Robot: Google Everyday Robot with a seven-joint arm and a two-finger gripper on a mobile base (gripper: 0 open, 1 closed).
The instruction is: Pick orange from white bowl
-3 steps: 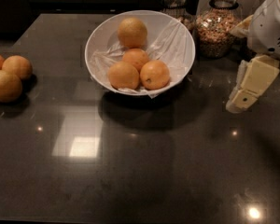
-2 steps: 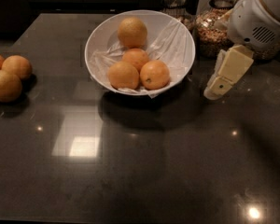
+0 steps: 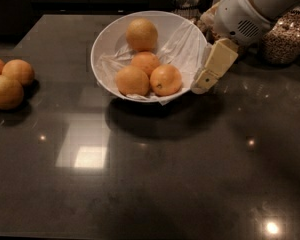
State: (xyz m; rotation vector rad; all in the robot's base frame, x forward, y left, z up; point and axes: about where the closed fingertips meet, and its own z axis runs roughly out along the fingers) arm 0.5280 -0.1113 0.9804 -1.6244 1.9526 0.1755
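dark glossy countertop (image 3: 165, 184) | claw (image 3: 210, 74) at right rim of white bowl (image 3: 101, 51), grip open | 3 oranges (image 3: 6, 90) far left

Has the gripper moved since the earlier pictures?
Yes. The gripper moved left, toward the white bowl, which stayed in place, and is now beside its right rim.

Dim scene, dark bkgd. Light comes from overhead: square glare patch front-left on the glossy tabletop (image 3: 190, 184), plus small pinpoint reflections. White bowl (image 3: 106, 40) is the brightest thing, w/ soft shadow beneath it toward the front. Gripper (image 3: 205, 80), just beside bowl's right rim, is well lit, faint shadow under it.
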